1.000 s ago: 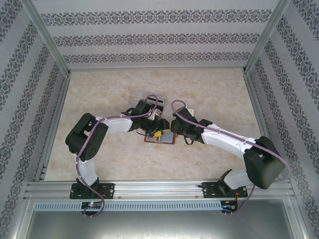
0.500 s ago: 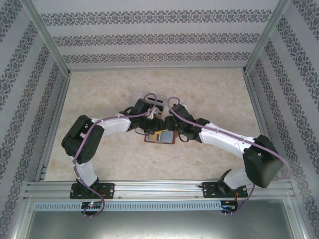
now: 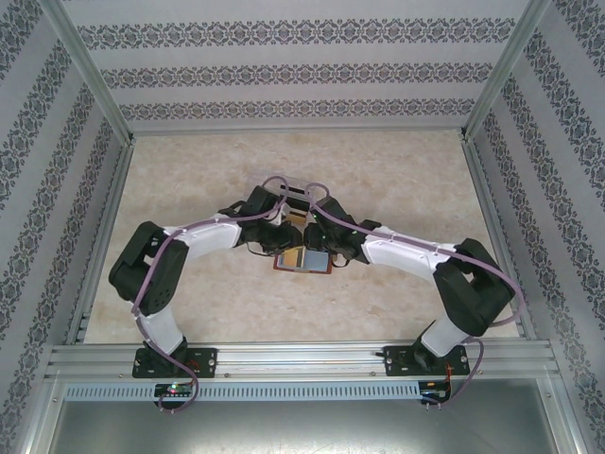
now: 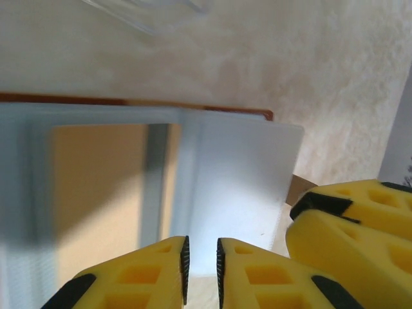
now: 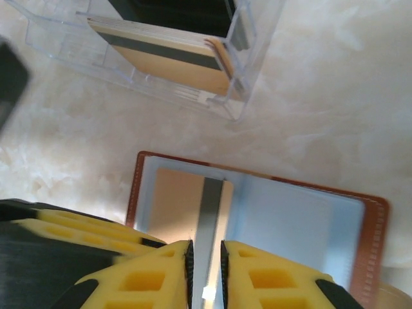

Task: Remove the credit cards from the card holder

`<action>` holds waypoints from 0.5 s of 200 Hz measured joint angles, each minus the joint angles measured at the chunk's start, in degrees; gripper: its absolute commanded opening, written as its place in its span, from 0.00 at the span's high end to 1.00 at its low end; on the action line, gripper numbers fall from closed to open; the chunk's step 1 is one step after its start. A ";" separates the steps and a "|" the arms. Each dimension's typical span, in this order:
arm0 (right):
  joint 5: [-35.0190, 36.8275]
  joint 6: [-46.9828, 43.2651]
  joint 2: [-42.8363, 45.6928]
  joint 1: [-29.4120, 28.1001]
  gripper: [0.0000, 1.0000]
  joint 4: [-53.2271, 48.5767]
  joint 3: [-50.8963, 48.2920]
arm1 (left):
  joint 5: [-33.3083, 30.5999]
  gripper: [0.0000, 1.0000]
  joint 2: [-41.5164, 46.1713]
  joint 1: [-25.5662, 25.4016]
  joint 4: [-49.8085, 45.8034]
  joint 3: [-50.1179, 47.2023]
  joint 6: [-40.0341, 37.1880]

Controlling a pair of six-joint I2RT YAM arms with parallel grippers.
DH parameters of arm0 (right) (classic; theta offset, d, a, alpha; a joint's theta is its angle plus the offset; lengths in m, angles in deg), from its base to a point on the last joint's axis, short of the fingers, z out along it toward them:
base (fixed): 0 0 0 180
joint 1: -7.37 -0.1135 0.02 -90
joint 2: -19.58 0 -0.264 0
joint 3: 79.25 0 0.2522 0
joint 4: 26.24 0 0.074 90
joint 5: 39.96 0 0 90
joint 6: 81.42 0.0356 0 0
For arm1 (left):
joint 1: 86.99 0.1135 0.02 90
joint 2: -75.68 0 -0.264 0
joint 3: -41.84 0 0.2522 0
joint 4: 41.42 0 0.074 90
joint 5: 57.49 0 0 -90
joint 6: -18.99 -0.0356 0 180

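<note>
Spreading beneath everything was the marbled beige desk (image 3: 189, 180). Toward its middle sat a clear plastic tray (image 5: 248, 96) with a tan, dark-striped card (image 5: 167, 61) inside. Just beside the tray lay the brown card holder (image 5: 309, 215), opened flat with its pale-blue pockets facing up. A tan credit card (image 5: 174, 206) with a grey stripe sat in one pocket. The left end effector (image 4: 200, 264) and the right end effector (image 5: 205, 267) met at the holder, each with its fingers drawn almost together and only a thin slit left. Whether either pinched anything could not be told.
</note>
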 measured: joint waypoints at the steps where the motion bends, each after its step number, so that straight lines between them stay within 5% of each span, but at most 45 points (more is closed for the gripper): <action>1: -0.24 0.11 -0.11 0.04 0.77 0.04 0.04 | -0.13 0.77 0.20 0.15 -0.13 -0.07 -0.02; 100: -7.10 7.06 -6.27 2.38 0.83 2.12 0.48 | -2.84 0.80 -1.40 3.30 -1.97 -1.84 1.36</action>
